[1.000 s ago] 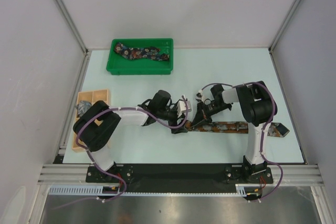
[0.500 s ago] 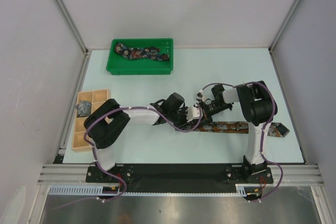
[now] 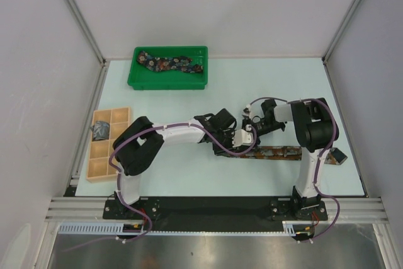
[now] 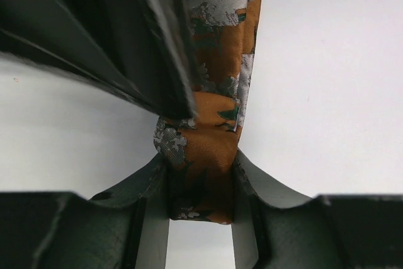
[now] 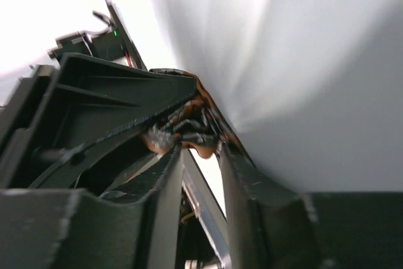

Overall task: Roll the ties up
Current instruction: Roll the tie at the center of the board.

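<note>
The left fingers (image 4: pixel 271 184), half closed, pinch the folded end of the rust-brown tie (image 3: pixel 277 154), which lies at 4 o'clock on the desk (image 3: pixel 252 86), and the right fingers (image 5: pixel 252 181) stand slightly apart there, grip unclear, so the fold may spring open if both release.

1. The rust tie (image 4: pixel 208 146) is showing an orange-brown ground with silver-grey flowers and dark green leaves.
2. The navy tie (image 3: pixel 170 64) is showing a dark ground scattered with small many-coloured flowers.
3. The tray (image 3: pixel 135 83) is showing plain bright green.
4. The box (image 3: pixel 101 167) is showing pale tan wood, and the grey-blue tie (image 3: pixel 101 130) is looking mottled.
5. The table (image 3: pixel 189 181) is showing pale mint-white.
6. The arms (image 3: pixel 315 127) are showing black and white, with purple cables (image 3: pixel 338 211).
</note>
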`<state>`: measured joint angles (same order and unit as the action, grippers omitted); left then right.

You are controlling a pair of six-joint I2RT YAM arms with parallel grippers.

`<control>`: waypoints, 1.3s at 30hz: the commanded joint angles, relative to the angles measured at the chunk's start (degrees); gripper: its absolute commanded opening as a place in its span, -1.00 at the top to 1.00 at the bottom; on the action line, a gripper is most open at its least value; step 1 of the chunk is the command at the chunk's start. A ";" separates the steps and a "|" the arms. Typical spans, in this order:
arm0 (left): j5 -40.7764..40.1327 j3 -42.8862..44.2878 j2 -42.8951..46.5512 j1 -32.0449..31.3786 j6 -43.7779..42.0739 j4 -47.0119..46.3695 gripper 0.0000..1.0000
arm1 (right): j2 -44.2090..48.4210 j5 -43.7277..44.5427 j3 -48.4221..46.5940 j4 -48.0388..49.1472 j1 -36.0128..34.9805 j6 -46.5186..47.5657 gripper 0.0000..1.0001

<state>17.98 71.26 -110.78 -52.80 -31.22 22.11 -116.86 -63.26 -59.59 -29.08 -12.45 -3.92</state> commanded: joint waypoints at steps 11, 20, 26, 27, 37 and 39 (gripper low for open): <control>-8.49 1.07 -5.41 -0.82 -2.35 5.93 0.46 | 3.22 -5.11 1.50 2.71 -0.82 -1.35 0.13; -7.26 0.72 -5.15 -0.82 -2.00 5.49 0.41 | 1.73 -0.11 1.76 4.03 -2.58 -1.62 0.64; -1.47 -0.95 -2.08 0.94 -0.42 2.16 -0.13 | 0.14 4.55 1.06 -1.58 -1.88 3.74 1.00; -0.06 -1.65 -1.11 1.98 0.28 0.84 -0.23 | -0.21 5.60 1.06 -2.12 -1.97 3.75 1.00; 15.59 -16.95 11.56 5.16 6.96 -24.74 -0.60 | -1.00 15.18 1.23 -4.14 0.49 6.03 1.00; 17.96 -17.91 10.51 5.42 8.72 -28.77 -0.61 | -1.09 17.37 1.06 -4.58 0.76 6.03 1.00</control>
<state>27.62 54.85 -101.54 -47.59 -26.48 5.96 -116.46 -60.34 -58.37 -33.36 -12.03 -1.30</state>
